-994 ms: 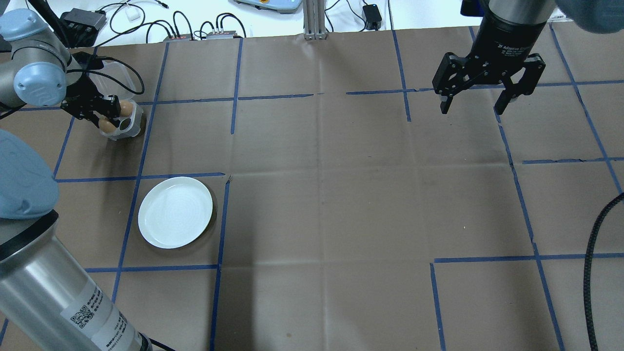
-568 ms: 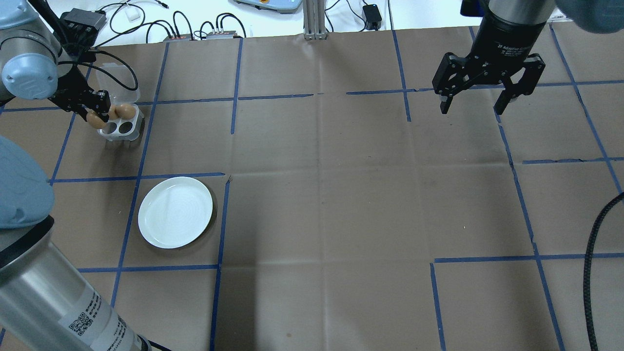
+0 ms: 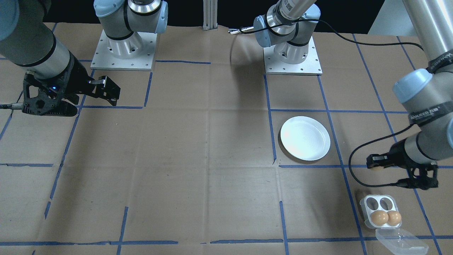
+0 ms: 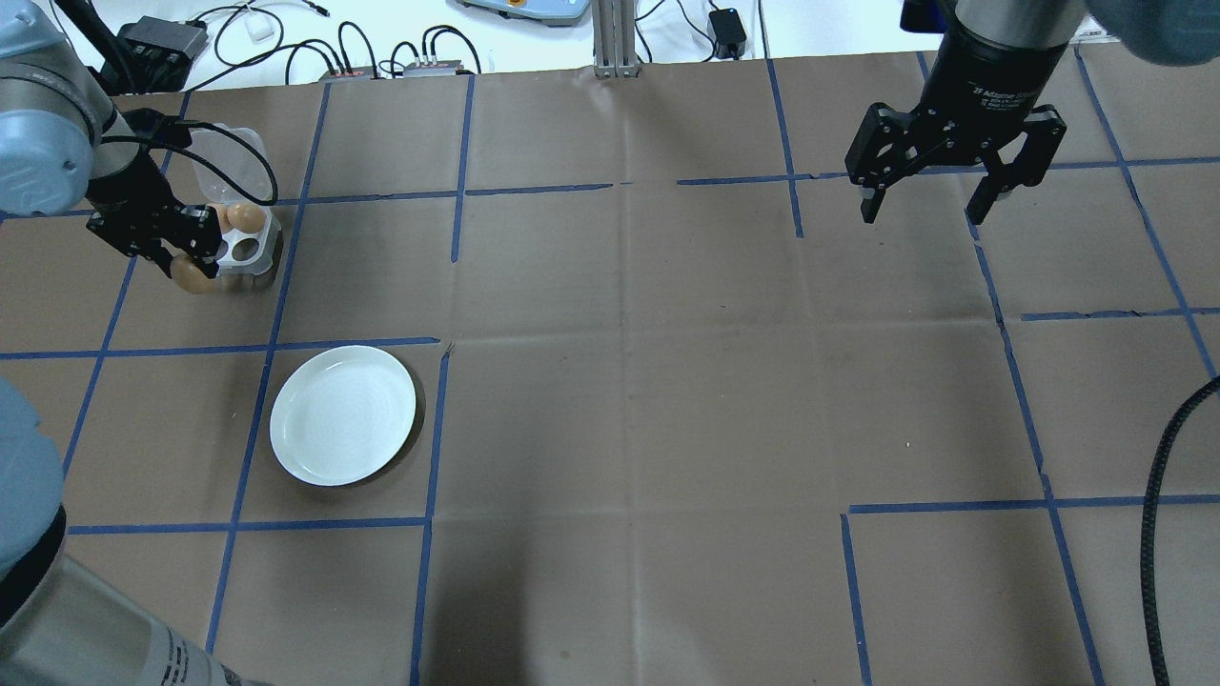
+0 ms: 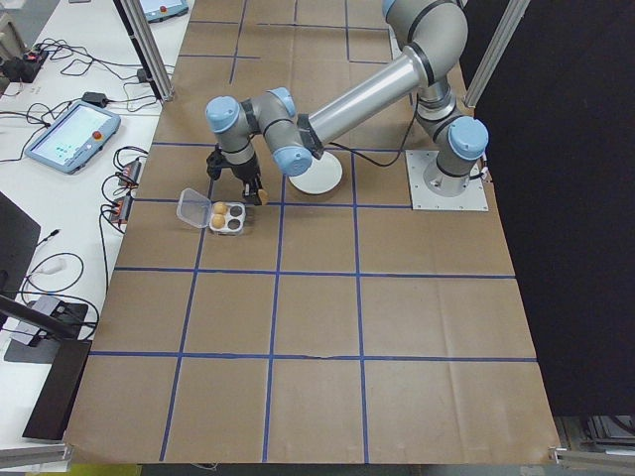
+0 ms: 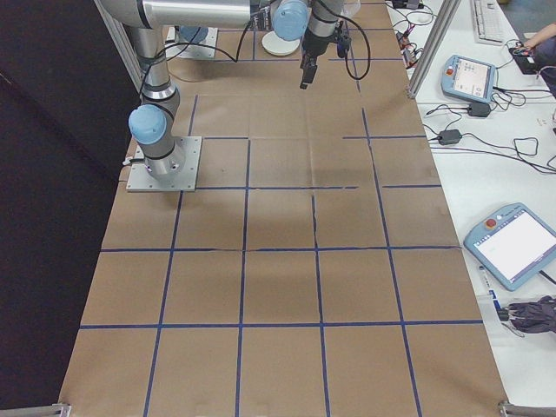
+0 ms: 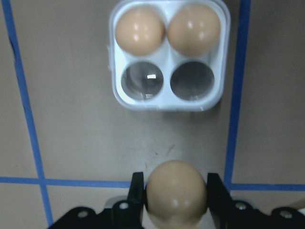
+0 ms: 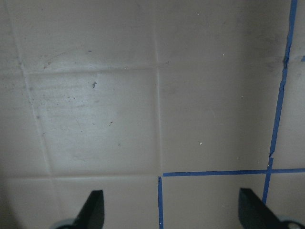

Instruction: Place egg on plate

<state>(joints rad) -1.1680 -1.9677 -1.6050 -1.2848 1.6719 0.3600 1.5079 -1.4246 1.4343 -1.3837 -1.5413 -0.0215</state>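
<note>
The left claw [image 7: 175, 200] grips 1 brown egg [image 7: 175, 191] by its sides — a jolt toward the white plate [image 4: 343, 415] at lower left could drop it — while the right claw [image 4: 953, 181] hangs open.

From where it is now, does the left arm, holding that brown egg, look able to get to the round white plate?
Probably yes. The left gripper, jaws shut on the brown egg, hangs clear of the white four-cup egg tray. The round white plate lies nearby on bare brown paper with nothing between them.
</note>
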